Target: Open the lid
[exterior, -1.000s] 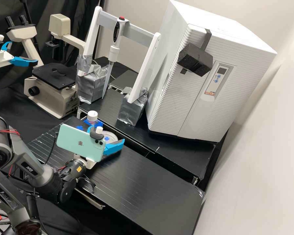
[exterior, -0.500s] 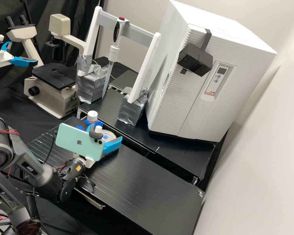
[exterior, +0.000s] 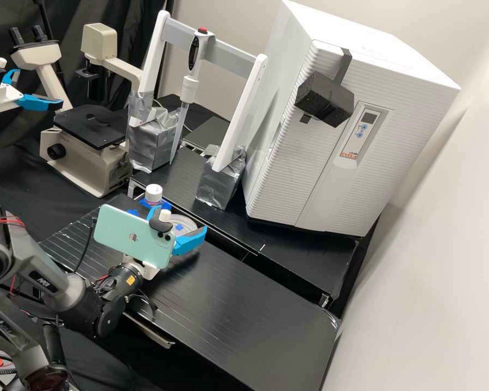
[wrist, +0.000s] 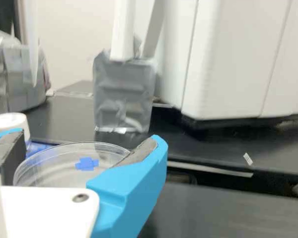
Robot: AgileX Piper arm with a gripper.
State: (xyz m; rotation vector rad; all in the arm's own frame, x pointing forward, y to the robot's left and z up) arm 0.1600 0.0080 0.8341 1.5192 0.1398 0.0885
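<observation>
In the high view my gripper (exterior: 180, 219) is at the bench's back edge, partly hidden by the phone on the wrist. Its blue fingers are closed at a clear round dish (exterior: 189, 221) with a blue cross-shaped mark. The wrist view has the gripper (wrist: 87, 140) closed, and the dish (wrist: 54, 166) lies between and just beyond the fingers, its near side hidden by the white gripper body and the right finger. The clear lid cannot be told apart from the dish, and contact with the pads cannot be made out.
A white-capped bottle (exterior: 154, 194) stands in a blue holder just behind the dish. Farther back are a white stand (exterior: 239, 114) with taped silver feet, a large white incubator (exterior: 288, 163) and a microscope (exterior: 87, 130). A gap separates the front bench (exterior: 244, 304) from the rear one.
The gripper shifted slightly left in the high view, then back right, and its right fingertip is a little higher there than a second ago. The bottle has not moved.
</observation>
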